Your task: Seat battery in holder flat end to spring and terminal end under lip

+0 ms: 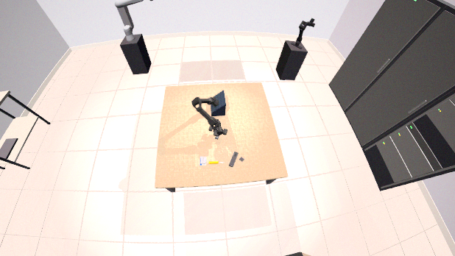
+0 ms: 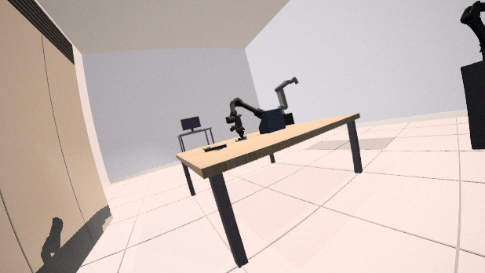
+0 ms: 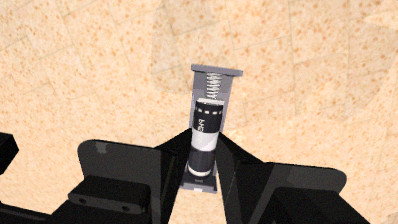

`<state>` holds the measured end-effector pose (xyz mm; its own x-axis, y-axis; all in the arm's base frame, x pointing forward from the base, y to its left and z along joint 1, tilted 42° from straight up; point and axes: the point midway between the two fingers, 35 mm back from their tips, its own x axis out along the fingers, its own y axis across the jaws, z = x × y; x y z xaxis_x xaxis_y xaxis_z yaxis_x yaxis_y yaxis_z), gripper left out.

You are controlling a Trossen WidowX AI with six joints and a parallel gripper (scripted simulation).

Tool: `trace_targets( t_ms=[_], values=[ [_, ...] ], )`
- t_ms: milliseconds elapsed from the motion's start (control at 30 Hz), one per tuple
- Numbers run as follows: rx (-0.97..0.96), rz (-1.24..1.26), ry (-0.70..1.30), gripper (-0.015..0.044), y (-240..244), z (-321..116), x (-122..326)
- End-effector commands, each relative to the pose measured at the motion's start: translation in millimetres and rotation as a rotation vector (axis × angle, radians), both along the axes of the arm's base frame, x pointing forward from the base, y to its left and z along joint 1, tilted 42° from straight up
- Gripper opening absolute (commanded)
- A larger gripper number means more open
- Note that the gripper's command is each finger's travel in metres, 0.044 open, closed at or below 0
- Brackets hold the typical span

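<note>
The battery, black with a white band, lies lengthwise in or just above the grey holder in the wrist view. The coil spring shows at the holder's far end, with its near tip at or close to the battery's far end. The battery's near end is close to the dark lip end; whether it is under the lip cannot be told. My gripper is shut on the battery, a finger on each side at its middle. The fingers hide parts of the holder's side walls.
On the table, a dark bar, a small dark square, a yellow-handled tool and a white-and-blue item lie toward the front edge. A dark blue wedge-shaped box stands by the arm's base.
</note>
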<state>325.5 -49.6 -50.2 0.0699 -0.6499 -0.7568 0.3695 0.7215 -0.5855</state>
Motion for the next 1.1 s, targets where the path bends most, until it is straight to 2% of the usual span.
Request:
trace_targets(
  t_ms=[0,100,567,900,1067],
  values=[
    [-0.002,0.0,0.0,0.01,-0.3,0.0,-0.9],
    [-0.002,0.0,0.0,0.0176,-0.3,0.0,-0.9],
    [0.001,0.0,0.001,0.0176,10.2,10.9,-1.2],
    [0.005,0.001,0.002,0.0439,59.9,64.4,-4.9],
    [0.005,0.0,0.001,0.044,62.2,64.2,-5.0]
  ],
)
